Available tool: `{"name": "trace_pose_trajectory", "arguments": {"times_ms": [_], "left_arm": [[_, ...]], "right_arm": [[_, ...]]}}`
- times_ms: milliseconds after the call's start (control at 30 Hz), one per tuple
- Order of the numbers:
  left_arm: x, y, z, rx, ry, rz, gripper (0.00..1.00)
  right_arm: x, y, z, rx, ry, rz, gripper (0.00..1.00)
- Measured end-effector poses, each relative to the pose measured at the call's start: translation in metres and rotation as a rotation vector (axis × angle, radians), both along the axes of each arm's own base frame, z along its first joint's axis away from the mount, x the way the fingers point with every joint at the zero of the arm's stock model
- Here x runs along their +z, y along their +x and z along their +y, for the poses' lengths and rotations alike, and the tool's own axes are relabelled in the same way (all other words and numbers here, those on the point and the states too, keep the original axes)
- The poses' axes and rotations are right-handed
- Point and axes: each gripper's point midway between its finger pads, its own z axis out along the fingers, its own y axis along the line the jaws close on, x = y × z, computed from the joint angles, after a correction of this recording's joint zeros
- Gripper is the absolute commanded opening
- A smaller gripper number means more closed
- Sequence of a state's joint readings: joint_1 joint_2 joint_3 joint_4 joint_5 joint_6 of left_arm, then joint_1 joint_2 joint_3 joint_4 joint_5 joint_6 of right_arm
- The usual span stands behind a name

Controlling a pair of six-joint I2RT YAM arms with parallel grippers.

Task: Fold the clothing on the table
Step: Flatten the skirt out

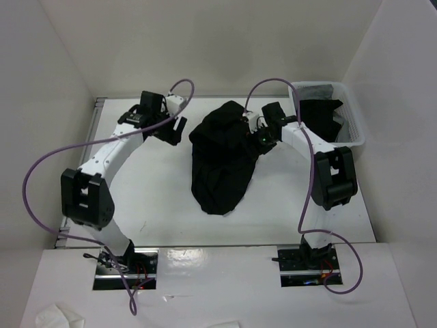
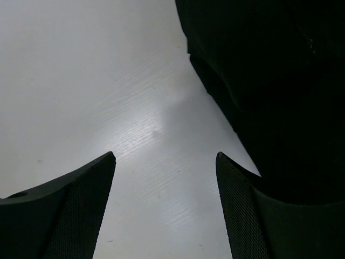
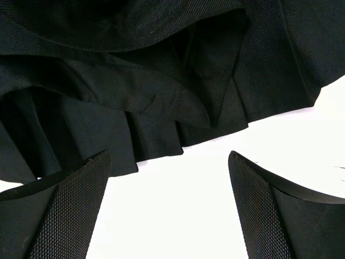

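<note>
Top view: a crumpled black pleated fabric garment [image 1: 222, 160] lies mid-way across the flat matte white worktop [image 1: 157, 198], nearer its far edge. I judge it unfolded, so nearly everything is left.

Left wrist: the left gripper [image 2: 164, 208] is spread and empty over bare worktop, beside the garment.

Right wrist: the right gripper [image 3: 170, 208] is spread and empty, at the pleated hem.

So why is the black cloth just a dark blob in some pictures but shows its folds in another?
Top external: the black garment is a flat dark mass on the bright table. Left wrist: it is underexposed, nearly pure black, with a soft sheen on the table. Right wrist: close and evenly lit, so weave and pleats show, though the table blows out to blank white.
</note>
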State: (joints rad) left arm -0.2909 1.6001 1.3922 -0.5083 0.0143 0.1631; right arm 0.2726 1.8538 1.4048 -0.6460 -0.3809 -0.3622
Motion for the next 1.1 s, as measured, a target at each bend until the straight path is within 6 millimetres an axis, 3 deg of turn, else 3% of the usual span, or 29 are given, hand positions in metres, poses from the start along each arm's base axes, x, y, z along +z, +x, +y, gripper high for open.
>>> {"name": "trace_pose_trajectory", "arguments": {"times_ms": [200, 333, 500, 600, 733, 833, 933, 1100], "left_arm": [[0.006, 0.051, -0.012, -0.055, -0.276, 0.146, 0.84], [0.025, 0.067, -0.031, -0.129, -0.400, 0.195, 0.85], [0.053, 0.050, -0.060, -0.232, -0.472, 0.229, 0.85], [0.057, 0.035, -0.079, -0.272, -0.466, 0.274, 0.83], [0.048, 0.025, -0.105, -0.299, -0.415, 0.352, 0.74], [0.025, 0.029, -0.117, -0.276, -0.334, 0.388, 0.72], [-0.003, 0.026, -0.116, -0.210, -0.214, 0.427, 0.74], [-0.011, 0.033, -0.104, -0.098, -0.084, 0.390, 0.74]], "right_arm": [[0.000, -0.001, 0.000, 0.002, -0.003, 0.004, 0.92], [0.000, -0.001, -0.002, -0.002, -0.011, 0.004, 0.92], [0.007, -0.004, -0.006, -0.010, -0.022, -0.016, 0.92], [0.011, -0.006, -0.007, -0.011, -0.022, -0.024, 0.93], [0.010, -0.007, -0.008, -0.013, -0.025, -0.024, 0.93], [0.008, -0.008, -0.008, -0.013, -0.028, -0.019, 0.93], [0.008, -0.008, -0.008, -0.013, -0.028, -0.018, 0.93], [0.004, -0.012, -0.010, -0.014, -0.033, -0.008, 0.93]]}}
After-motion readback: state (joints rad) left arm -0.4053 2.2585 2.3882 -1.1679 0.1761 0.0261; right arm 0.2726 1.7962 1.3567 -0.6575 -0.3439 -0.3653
